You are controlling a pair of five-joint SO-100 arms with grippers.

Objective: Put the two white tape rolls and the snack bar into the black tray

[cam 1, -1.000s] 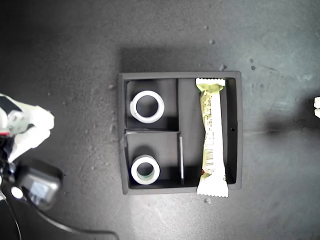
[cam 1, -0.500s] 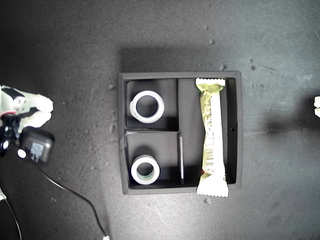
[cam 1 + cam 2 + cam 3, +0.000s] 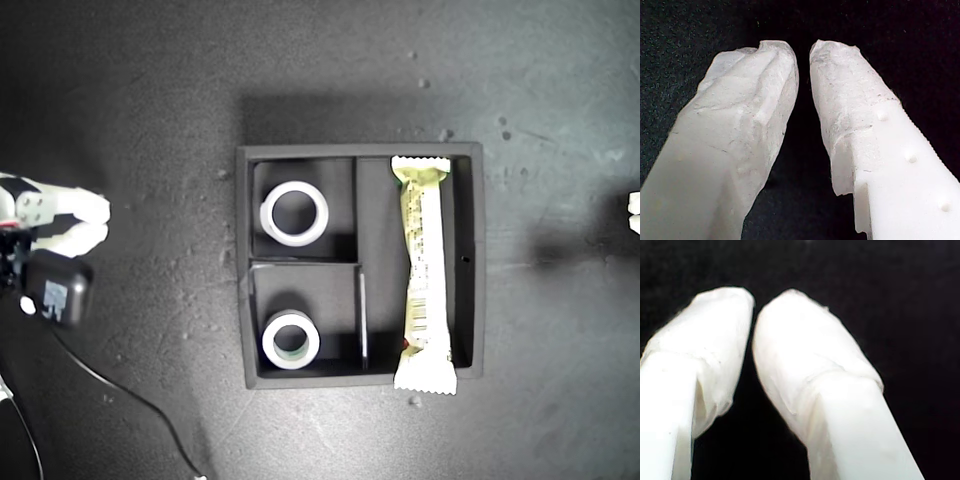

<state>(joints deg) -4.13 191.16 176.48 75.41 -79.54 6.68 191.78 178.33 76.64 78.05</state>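
The black tray (image 3: 360, 268) sits mid-table and holds all three items. The wider white tape roll (image 3: 294, 212) lies flat in one small square compartment; the thicker tape roll (image 3: 290, 339), with its greenish-grey core, lies flat in the other. The snack bar (image 3: 423, 272) lies lengthwise in the long compartment, one crimped end lapping over the tray's rim.

My first gripper (image 3: 802, 50) grasps nothing, its tips nearly together over the dark table (image 3: 120, 120). My second gripper (image 3: 754, 302) is likewise empty, with only a thin gap. An arm (image 3: 50, 215) rests at the exterior view's left edge, well apart from the tray.
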